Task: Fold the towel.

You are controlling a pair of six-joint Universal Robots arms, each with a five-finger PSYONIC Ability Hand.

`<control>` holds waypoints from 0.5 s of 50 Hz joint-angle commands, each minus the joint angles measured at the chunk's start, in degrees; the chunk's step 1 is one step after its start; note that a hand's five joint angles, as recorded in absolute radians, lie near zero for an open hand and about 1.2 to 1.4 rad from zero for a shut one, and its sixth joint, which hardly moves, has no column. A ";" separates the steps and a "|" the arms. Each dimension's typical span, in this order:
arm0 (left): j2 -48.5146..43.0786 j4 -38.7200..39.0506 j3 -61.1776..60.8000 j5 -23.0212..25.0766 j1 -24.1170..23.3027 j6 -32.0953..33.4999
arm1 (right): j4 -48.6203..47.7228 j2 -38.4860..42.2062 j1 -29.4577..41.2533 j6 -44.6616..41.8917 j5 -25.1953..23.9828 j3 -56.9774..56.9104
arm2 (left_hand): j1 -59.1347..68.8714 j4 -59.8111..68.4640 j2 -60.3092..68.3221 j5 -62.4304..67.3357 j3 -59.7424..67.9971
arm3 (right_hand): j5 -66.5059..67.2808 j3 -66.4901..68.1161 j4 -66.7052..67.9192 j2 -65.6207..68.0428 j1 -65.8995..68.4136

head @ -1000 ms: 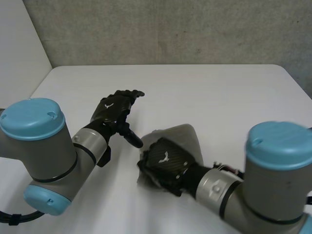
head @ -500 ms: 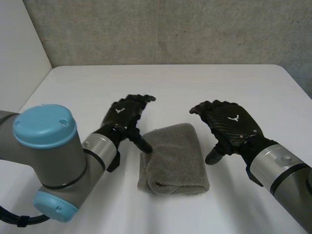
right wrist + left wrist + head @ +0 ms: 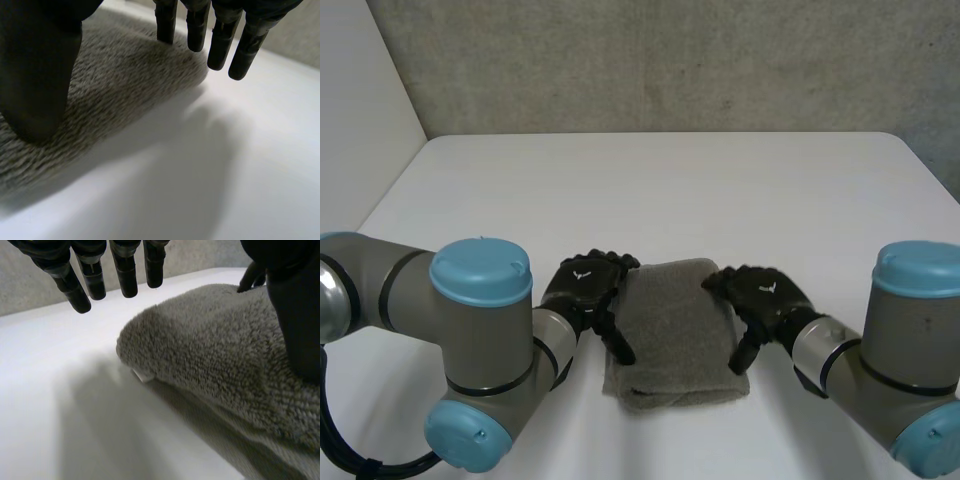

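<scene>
A grey, folded towel (image 3: 672, 335) lies on the white surface (image 3: 670, 190) close to the robot, between its two hands. It looks soft, light and floppy — probably best pinched at a side edge, through both layers. The left hand (image 3: 585, 285) and right hand (image 3: 765, 295) are relaxed, each with its thumb resting on a side edge, grasping nothing. Half a second ago both sat farther up the surface — the right well clear of the cloth.

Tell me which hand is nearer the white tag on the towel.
Left. The left hand is at the towel edge where the tag pokes out; the right hand is at the opposite edge, across the towel.
</scene>
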 commanded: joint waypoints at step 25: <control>20.45 -24.73 18.66 -3.14 7.28 -0.69 | 14.59 -20.96 -0.95 5.24 14.16 -19.51 | -4.41 -5.13 -4.36 -12.05 -3.78 | -3.80 -4.38 -5.64 -5.13 -2.89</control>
